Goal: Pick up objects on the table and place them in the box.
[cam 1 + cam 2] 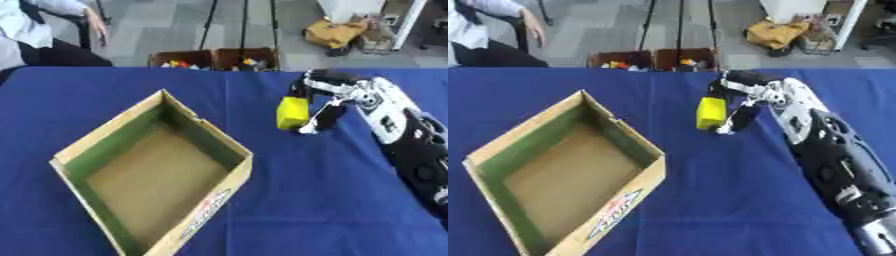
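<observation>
We are working with our right hand (322,102), which reaches in from the right side over the blue table (332,200) and has its fingers and thumb curled round a small yellow block (292,113), pinching it from the far side and from below. The block appears to hang just clear of the cloth, though we cannot tell for certain whether its lower edge is lifted or resting on the table. We judge that we hold it from the right so that its left face stays free and leads the way toward the box (214,134), which lies to the left of the hand, well apart from the block. The box is an open cardboard carton, turned so that one corner points toward the hand; its floor shows bare brown, with nothing in it that we can see. With its open top facing up, anything brought over the near wall can simply be let go inside. We take this as the carrying step, with the drop not yet made: the next move calls for lifting the block high enough to clear the rim, since a low pass could knock the wall and shift the carton. Our left hand shows in neither view.
</observation>
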Robot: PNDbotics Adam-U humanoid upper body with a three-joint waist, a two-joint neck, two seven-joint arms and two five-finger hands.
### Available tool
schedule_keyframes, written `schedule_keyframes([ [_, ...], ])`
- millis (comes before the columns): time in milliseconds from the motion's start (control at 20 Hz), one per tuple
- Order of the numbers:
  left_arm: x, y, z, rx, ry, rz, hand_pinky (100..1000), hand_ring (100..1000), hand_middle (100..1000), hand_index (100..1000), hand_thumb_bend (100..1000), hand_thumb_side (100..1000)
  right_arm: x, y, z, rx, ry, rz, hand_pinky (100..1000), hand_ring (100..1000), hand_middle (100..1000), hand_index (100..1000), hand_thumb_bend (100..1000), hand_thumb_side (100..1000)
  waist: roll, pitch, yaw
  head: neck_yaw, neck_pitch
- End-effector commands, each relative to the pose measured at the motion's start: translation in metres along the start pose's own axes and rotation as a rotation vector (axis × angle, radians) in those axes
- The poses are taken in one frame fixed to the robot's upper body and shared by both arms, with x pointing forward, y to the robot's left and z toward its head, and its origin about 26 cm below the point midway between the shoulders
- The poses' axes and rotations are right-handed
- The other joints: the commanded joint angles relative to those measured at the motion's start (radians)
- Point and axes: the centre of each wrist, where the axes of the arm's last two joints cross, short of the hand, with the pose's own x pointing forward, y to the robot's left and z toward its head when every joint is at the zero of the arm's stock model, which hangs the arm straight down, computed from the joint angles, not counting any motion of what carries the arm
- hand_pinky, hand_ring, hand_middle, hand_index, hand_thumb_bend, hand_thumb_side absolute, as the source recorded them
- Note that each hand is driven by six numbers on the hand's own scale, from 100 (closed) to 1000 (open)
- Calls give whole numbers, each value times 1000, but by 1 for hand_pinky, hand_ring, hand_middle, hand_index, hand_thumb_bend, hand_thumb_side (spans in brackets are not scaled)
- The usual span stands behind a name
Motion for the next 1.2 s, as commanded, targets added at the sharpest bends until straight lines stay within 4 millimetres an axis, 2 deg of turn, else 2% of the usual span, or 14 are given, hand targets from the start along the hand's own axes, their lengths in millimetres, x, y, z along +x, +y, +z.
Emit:
schedule_keyframes([
  [50,6,3,-6,-20,-16,-16,768,715,887,972,100,1000,9,-37,12,-94,-40,36,525,519,227,399,100,100,-13,-17,-1,3,-8],
  [300,7,4,-6,-19,-15,-14,767,715,887,972,100,1000,34,-60,14,-159,-132,45,522,516,222,393,100,100,-14,-24,3,-5,-7],
  [550,7,4,-6,-21,-15,-10,768,715,887,972,100,1000,68,-77,10,-202,-255,54,514,513,222,390,100,100,-16,-29,12,-16,-5],
  [900,6,3,-6,-26,-15,0,768,714,887,972,100,1000,106,-88,-5,-190,-392,-6,512,511,219,387,100,100,-20,-31,30,-34,-1],
  [1200,5,0,-8,-29,-21,16,768,713,887,972,100,1000,131,-84,-21,-130,-472,-62,514,511,217,384,100,100,-21,-26,57,-51,-7],
])
